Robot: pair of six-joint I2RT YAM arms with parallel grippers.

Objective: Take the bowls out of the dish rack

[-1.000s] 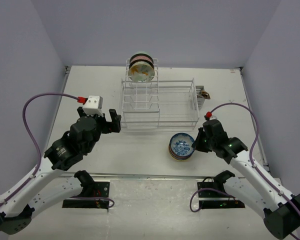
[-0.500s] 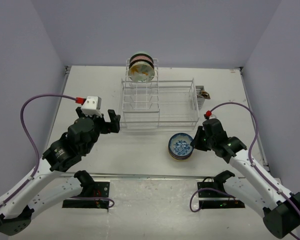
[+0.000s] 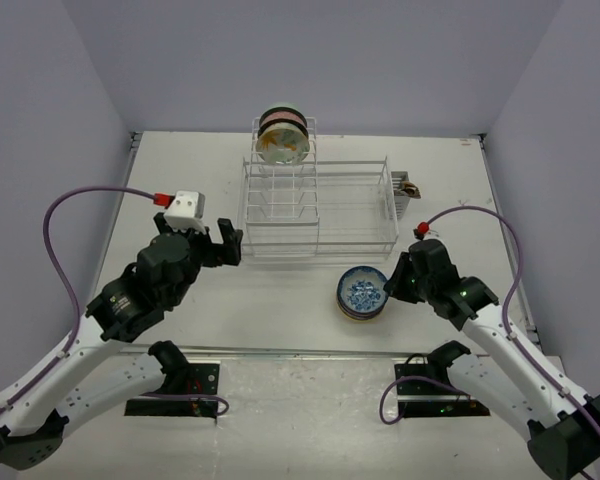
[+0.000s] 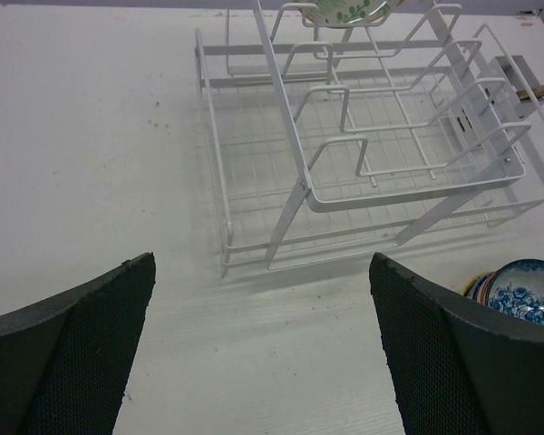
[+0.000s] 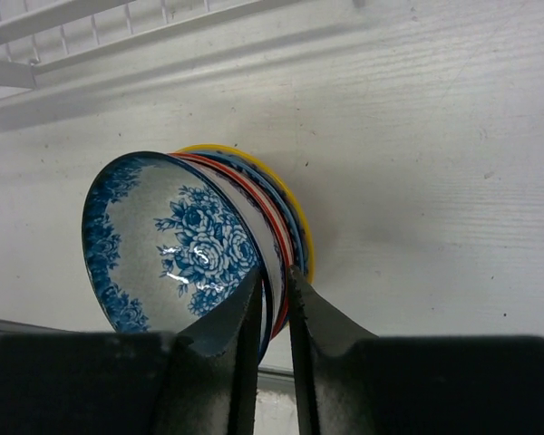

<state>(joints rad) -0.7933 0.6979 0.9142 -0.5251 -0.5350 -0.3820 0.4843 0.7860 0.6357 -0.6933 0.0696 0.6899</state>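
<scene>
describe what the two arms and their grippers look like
The left arm and right arm are white tubular links with chunky black joints, on black base plates. A purple cable loops to each wrist, ending in a red plug. The left wrist also carries a small white box. The left gripper and right gripper have black fingers; the left's pads are mesh-textured.

— Where is the dish rack [image 3: 318, 205]?
— On the desk [image 3: 180, 180], in the middle and toward the back. Some bowls on edge [image 3: 283, 137] stand in its far left corner.
— And the others?
— A stack of bowls [image 3: 362, 297] sits on the desk just in front of the rack's right half. The right pincer [image 3: 390, 287] is at the stack's right side, one finger on each side of the top bowl [image 5: 177, 240] rim.
— The left pincer [image 3: 227, 243]?
— Just left of the rack's near left corner, not touching it.
</scene>
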